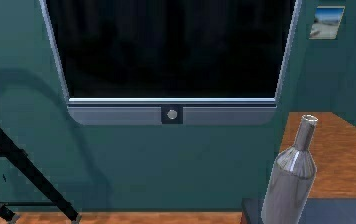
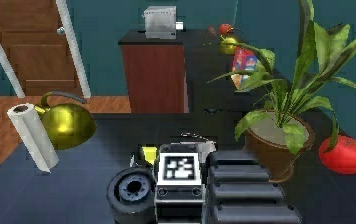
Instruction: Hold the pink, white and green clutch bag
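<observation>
Here's the hand, low in the arm side view, its dark body just left of the white marker square at the end of the arm, with the dark near table behind it. Fingers apart or together? Cannot tell from here, and its far end is too hard to make out to say whether it has anything in it. Now the target: a small red and blue patch, which I take for the clutch bag. It sits well up the view and to the right of the hand, on the far table, just beside a golden round thing and near a small red one. That's the relation that counts: the bag lies farther out and off toward the view's right, well apart from the hand. The potted plant stands between them, its leaves crossing in front of the bag. The bag's long axis is too small to read. My call: a straight reach looks blocked, so the base likely has to shift toward that side and line the arm up past the plant before extending. The paper towel roll stands off to the left, out of that line.
</observation>
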Tool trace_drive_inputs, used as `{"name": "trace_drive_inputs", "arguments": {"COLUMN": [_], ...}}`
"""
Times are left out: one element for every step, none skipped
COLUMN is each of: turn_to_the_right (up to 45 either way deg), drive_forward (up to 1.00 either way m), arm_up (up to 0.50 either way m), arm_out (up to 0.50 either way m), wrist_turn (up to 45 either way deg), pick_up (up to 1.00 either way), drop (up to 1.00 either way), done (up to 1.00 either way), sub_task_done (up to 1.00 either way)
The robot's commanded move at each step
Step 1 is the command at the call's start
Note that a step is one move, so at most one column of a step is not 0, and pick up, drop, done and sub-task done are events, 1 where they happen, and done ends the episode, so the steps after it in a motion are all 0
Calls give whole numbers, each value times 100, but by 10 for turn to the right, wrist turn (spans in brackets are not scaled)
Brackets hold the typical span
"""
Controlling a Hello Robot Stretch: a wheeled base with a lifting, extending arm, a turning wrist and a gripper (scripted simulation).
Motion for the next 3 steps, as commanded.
{"name": "trace_drive_inputs", "arguments": {"turn_to_the_right": [0,0,0], "drive_forward": [0,0,0], "arm_up": [0,-14,0], "arm_out": [0,0,0], "wrist_turn": [60,0,0], "pick_up": [0,0,100], "drop": [0,0,0], "done": [0,0,0], "sub_task_done": [0,0,0]}}
